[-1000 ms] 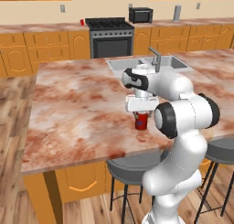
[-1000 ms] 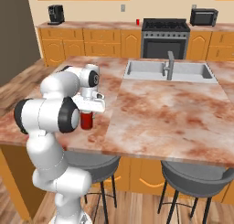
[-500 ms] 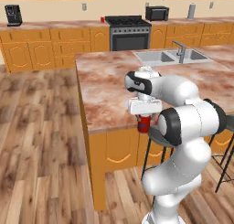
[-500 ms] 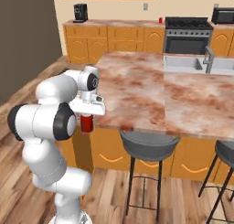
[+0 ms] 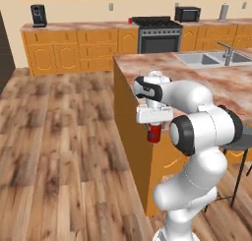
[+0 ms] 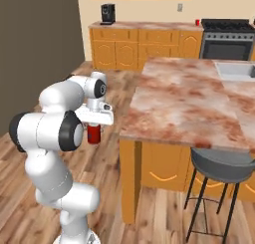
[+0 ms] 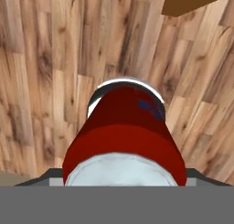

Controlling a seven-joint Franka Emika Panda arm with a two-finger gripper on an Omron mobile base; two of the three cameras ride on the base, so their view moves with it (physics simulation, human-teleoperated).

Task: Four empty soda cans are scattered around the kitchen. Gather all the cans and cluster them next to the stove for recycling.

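Observation:
A red soda can [image 5: 154, 132] hangs upright in my gripper [image 5: 154, 129], whose jaws are shut on its sides. It is held in the air beside the island's end, over the plank floor. From the other side the can [image 6: 93, 133] shows below the gripper [image 6: 94, 128]. In the hand view the can [image 7: 125, 131] fills the middle, with floorboards beneath it. The stove [image 5: 157, 37] stands against the far wall, also seen at the stove [image 6: 226, 40] on the right. A second small red can [image 5: 130, 20] stands on the counter just left of the stove, the same can [image 6: 197, 22].
The marble island [image 5: 206, 85] with a sink [image 5: 206, 59] lies to my right. A dark stool [image 6: 221, 164] stands at the island's near side. On the back counter are a black appliance [image 5: 38, 15], a microwave [image 5: 187, 14] and a grey canister [image 5: 224, 11]. Open floor stretches left.
The base has driven, so the whole scene has slid: the island now lies to the right and the can hangs over the floor. The can stays held in the same grip.

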